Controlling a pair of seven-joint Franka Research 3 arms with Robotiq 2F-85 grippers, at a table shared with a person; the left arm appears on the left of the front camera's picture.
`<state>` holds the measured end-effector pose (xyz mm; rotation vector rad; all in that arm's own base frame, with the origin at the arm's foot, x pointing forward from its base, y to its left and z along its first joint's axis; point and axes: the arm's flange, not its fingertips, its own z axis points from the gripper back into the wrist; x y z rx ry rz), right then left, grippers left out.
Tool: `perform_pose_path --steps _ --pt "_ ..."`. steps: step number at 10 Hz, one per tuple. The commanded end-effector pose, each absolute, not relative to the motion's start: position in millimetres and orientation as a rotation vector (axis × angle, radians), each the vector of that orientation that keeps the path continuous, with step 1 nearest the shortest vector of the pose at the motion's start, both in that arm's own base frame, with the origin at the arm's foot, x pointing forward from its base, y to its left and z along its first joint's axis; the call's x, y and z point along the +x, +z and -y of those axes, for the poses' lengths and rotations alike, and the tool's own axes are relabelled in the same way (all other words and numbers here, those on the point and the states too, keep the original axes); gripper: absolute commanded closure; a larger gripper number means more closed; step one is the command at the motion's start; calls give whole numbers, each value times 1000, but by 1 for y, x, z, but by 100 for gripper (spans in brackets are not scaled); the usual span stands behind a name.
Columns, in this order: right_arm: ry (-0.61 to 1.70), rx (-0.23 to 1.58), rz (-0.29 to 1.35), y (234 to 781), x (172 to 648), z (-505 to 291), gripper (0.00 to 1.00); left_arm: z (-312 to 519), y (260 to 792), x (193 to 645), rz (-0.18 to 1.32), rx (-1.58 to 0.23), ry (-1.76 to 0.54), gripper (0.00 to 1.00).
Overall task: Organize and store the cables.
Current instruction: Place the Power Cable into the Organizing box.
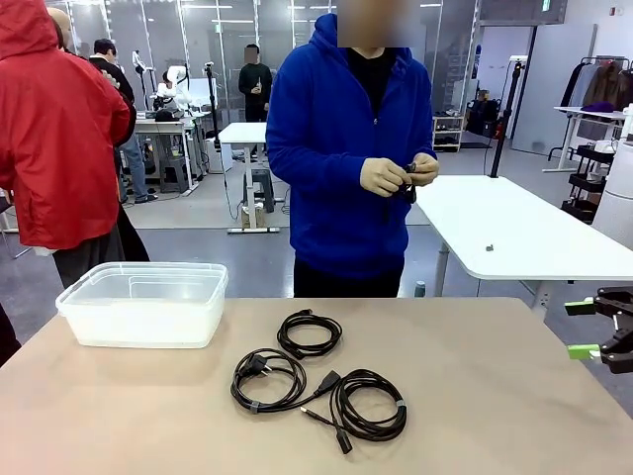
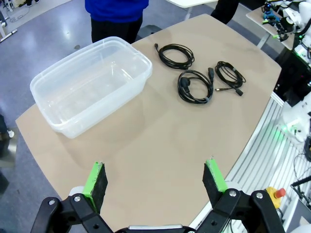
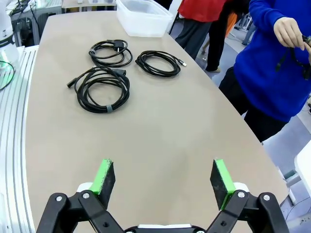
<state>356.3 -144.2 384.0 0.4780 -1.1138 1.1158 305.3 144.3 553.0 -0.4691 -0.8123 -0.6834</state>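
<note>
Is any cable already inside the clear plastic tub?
No, the three coiled cables lie on the tabletop beside the tub, none of them inside it.

You have in view: tan table (image 1: 495, 396); clear tub (image 1: 143, 322) on its far left; white table (image 1: 514, 233) beyond; person in blue (image 1: 336, 148); person in red (image 1: 59, 129).

A bin (image 1: 99, 309) sits at the far left of the table (image 1: 495, 396). Three cables lie right of it, near the middle. The back cable (image 1: 309, 333) is nearest the far edge. The left cable (image 1: 267, 380) lies before it, and the right cable (image 1: 368, 416) is just beside that one, nearest the robot. A person (image 1: 346, 148) stands behind the far edge. The right gripper (image 1: 583, 329) hangs at the table's right edge.
</note>
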Motion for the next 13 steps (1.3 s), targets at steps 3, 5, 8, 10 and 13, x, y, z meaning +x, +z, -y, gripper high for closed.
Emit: perform_pose_path --steps 3,5,8,10,13 --pt "1119 472 1097 387 355 143 0 -47 615 352 591 -176 -1063 0" --pt "1119 472 1097 387 355 143 0 30 605 389 424 -90 -1279 0" --pt "1119 472 1097 387 355 143 0 132 546 418 209 90 -1544 0" --pt "1119 472 1097 387 355 143 0 159 513 418 146 44 -1614 0" --pt "1119 472 1097 387 355 143 0 161 503 417 229 -43 -1571 0"
